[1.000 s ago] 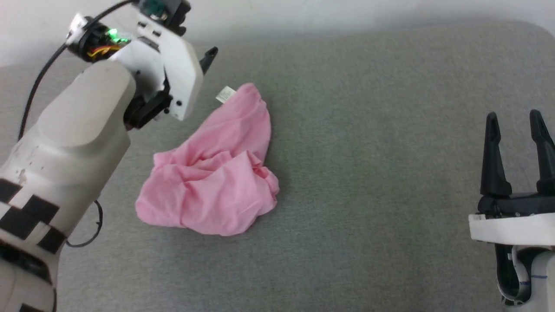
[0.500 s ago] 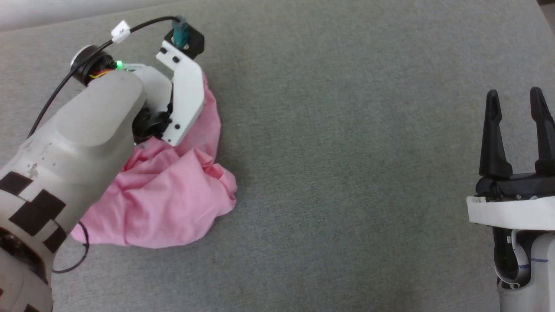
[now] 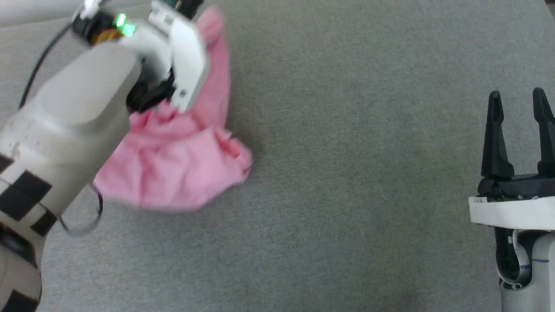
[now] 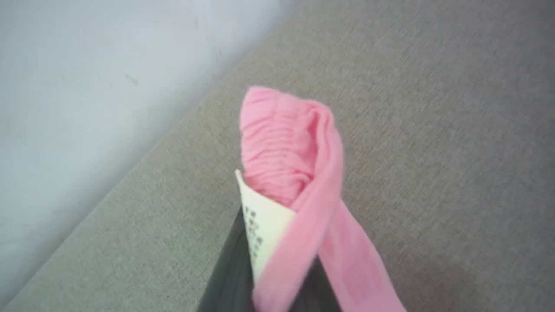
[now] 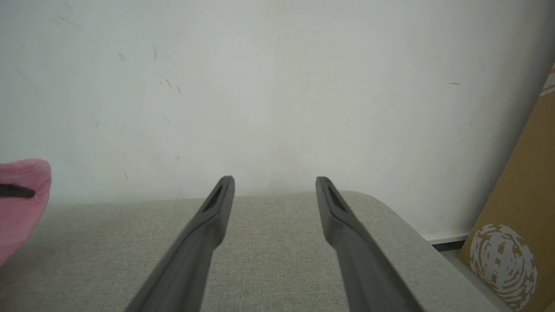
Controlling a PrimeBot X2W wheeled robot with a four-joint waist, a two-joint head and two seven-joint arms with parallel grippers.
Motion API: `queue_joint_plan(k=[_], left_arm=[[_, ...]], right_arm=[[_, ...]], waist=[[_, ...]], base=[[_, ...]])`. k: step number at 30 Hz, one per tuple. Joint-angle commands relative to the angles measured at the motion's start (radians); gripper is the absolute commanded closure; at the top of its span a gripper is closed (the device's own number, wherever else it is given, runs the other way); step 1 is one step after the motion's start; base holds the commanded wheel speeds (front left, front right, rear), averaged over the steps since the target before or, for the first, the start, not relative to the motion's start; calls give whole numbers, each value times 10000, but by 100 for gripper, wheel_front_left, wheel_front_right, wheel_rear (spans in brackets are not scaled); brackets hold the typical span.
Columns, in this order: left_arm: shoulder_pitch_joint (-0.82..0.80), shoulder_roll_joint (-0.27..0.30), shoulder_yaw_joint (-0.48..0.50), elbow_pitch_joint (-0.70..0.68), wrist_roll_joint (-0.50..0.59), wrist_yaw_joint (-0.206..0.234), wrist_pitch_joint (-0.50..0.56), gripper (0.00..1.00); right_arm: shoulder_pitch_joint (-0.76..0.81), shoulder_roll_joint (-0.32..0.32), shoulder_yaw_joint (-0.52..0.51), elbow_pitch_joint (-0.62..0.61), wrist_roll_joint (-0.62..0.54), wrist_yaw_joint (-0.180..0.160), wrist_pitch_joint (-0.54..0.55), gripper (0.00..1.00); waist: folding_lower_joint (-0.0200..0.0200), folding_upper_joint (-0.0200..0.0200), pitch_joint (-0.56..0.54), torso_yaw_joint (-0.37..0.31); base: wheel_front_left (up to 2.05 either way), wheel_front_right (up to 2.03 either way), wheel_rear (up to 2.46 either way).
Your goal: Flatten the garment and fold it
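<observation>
The garment [image 3: 173,169] is a crumpled bright pink pair of shorts on the grey padded surface [image 3: 347,173], at the left of the head view. Its upper end rises in a stretched strip to my left wrist. In the left wrist view my left gripper [image 4: 277,251] is shut on the gathered waistband [image 4: 277,130], beside the white label [image 4: 262,225]; fabric drapes over the dark fingers [image 4: 230,281]. My right gripper [image 3: 518,97] stands open at the lower right, far from the garment [image 5: 19,203], with nothing between its fingers [image 5: 217,208].
A white wall [image 5: 277,86] rises behind the surface. A brown cardboard box [image 5: 516,225] leans past the surface's rounded right end [image 5: 390,216]. Bare grey surface lies between the garment and my right gripper.
My left gripper came down on the waistband end, shut on it and has raised it, stretching the garment upward. The head camera has shifted. The right arm is moving slowly.
</observation>
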Motion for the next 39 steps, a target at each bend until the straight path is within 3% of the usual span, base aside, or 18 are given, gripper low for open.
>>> queue_joint_plan(k=[1, 7, 13, 21, 27, 28, 29, 36, 39], left_arm=[[-427, -110, 8, -251, 116, -20, -325, 100], [-1039, -866, -211, -998, 860, -20, -1661, 100], [268, -2257, -361, -1444, 1422, -21, -2689, 100], [3673, -3527, -413, -1389, 3002, -21, -2167, 100], [5203, -3918, -415, -1794, 3751, -21, -1407, 100], [5295, -3948, -415, -1814, 3789, -21, -1436, 60], [5307, -3975, -415, -1804, 3793, -21, -1650, 0], [4834, -4133, -7, -1528, 3695, 99, -4654, 0], [4622, -4056, 261, -1723, 4179, 779, -5649, 0]], right_arm=[[38, 22, -21, 5, -101, -19, -48, 0], [96, 22, 17, -70, -110, -19, -48, 0], [217, 22, -379, -88, -95, -19, -48, 0], [237, 22, -868, -116, -166, -19, -48, 0], [163, 22, -770, -88, -322, -19, -48, 0], [163, 22, -746, -85, -344, -19, -48, 0], [179, 22, -735, -89, -380, -19, -48, 0], [507, 22, -732, -216, -982, -19, -48, 0], [548, 22, -761, -380, -1405, -19, -48, 0]], waist=[[-1, 0, -400, 357], [-1, 0, -559, 352], [-1, 0, -464, 88], [-1, 0, -283, -66], [-1, 0, -434, 109], [-1, 0, -511, 156], [-1, 0, -611, 223], [-1, 0, -1664, 757], [-1, 0, -2073, 1034]], base=[[0, 0, 0], [0, 0, 0], [0, 0, 0], [0, 0, 0], [0, 0, 0], [0, 0, 0], [0, 0, 0], [0, 0, 0], [0, 0, 0]])
